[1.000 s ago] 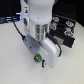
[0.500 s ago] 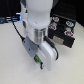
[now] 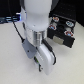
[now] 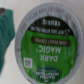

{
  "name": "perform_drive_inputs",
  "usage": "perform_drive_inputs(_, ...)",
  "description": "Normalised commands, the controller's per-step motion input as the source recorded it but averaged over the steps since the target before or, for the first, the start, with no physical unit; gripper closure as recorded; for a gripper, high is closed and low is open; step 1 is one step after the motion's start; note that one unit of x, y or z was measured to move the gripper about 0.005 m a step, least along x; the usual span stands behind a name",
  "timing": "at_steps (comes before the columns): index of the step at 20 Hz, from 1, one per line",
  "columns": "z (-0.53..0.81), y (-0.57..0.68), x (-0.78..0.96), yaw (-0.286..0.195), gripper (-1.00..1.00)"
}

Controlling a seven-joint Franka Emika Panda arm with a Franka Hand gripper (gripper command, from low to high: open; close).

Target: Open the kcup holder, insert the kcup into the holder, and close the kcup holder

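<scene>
Compared with half a second ago, the arm [image 3: 36,22] sits a touch lower in the exterior view, its gripper [image 3: 44,64] nearer the white table [image 3: 10,60]. The kcup [image 4: 46,46] fills the wrist view, green foil lid facing the camera, directly beneath the gripper; in the exterior view the pod is partly hidden behind the gripper body. The arm reaches down from the upper middle of the frame, wrist tilted toward lower right. Whether the fingers are apart or together cannot be told. The kcup holder [image 3: 64,31] stands at upper right, its tray pulled out.
</scene>
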Motion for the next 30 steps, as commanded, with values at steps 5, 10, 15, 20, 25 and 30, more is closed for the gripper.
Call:
perform_drive_inputs(5,0.08,0.09,0.04,-0.015,1.00)
perform_drive_inputs(10,0.67,0.31,0.08,-0.041,1.00)
perform_drive_inputs(15,0.76,0.45,0.01,-0.014,1.00)
perform_drive_inputs(20,0.62,0.54,-0.01,0.026,1.00)
perform_drive_inputs(25,0.52,0.52,-0.09,0.072,1.00)
perform_drive_inputs(30,0.45,0.52,-0.17,0.084,1.00)
